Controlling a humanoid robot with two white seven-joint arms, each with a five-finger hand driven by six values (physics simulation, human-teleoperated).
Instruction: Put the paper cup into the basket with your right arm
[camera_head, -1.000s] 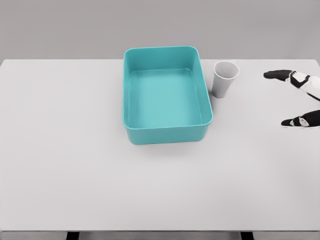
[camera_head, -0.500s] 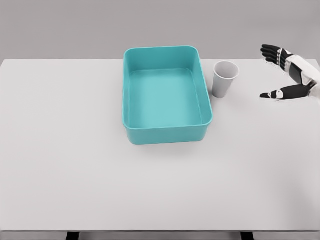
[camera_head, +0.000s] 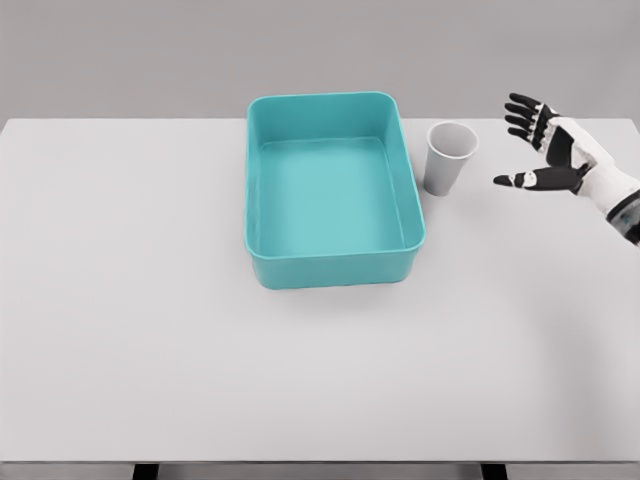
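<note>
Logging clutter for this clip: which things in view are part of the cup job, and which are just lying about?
Part of the job:
- paper cup, upright on the table, right of the basket
- teal basket, nothing in it
- right hand, open, right of the cup, not touching it

Just there:
- white table; no stray items visible

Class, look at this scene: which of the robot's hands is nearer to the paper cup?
Right. The right hand hovers open just to the right of the paper cup, not touching it. The left hand is out of view, so it cannot be placed.
</note>
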